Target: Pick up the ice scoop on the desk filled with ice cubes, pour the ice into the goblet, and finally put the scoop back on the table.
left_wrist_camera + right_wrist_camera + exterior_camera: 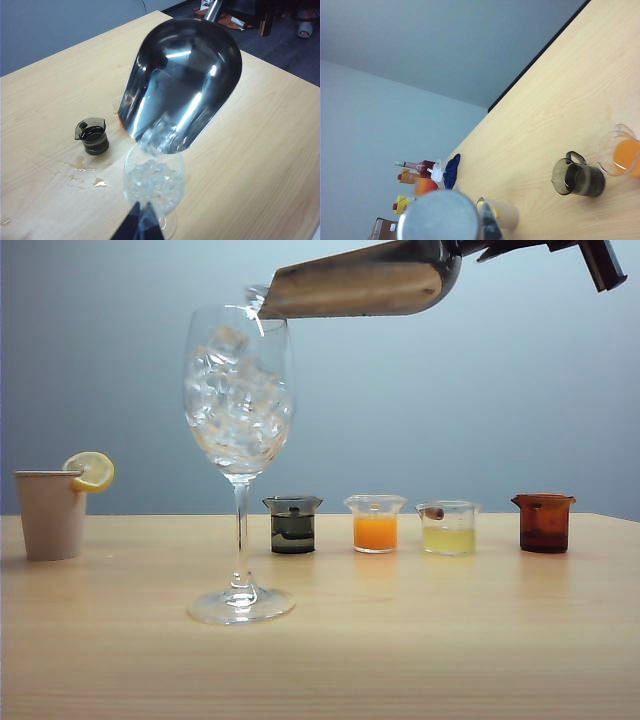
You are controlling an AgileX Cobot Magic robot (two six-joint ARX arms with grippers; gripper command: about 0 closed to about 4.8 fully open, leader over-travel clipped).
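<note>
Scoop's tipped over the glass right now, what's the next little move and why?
Probably tip the ice scoop slightly further. A few ice cubes sit at its lip over the goblet, which is already quite full, so the right gripper, mostly out of view at its handle, should go slowly.

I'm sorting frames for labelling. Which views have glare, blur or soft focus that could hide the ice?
Exterior view: even light, sharp; clear ice cubes blend into the tall clear goblet. Left wrist view: bright reflections streak the shiny steel scoop, and the dark left gripper is blurred. Right wrist view: the scoop's rounded end is out of focus, the right gripper unseen.
</note>
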